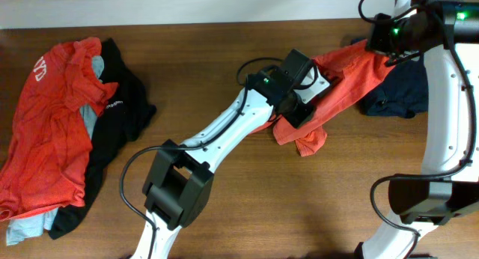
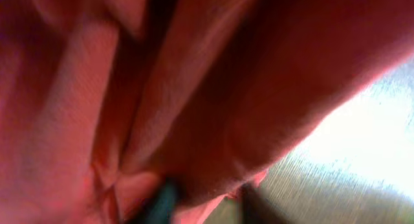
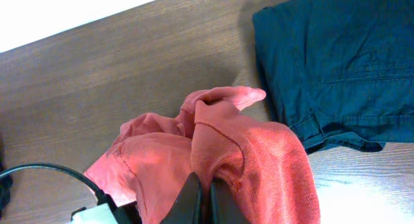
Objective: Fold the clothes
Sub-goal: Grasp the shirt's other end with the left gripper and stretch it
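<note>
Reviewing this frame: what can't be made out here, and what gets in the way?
Grip of the left hand: overhead, its own body covers the fingertips; the left wrist view is a blur of orange-red T-shirt.
The navy garment: cut off by the right wrist view's edge; the right arm crosses it overhead.
The clothes pile: white lettering crumpled and too small to read; lower pieces buried.

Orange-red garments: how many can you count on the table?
2: a lettered garment atop the left pile; a stretched garment right of centre. The pile may hide more.
</note>
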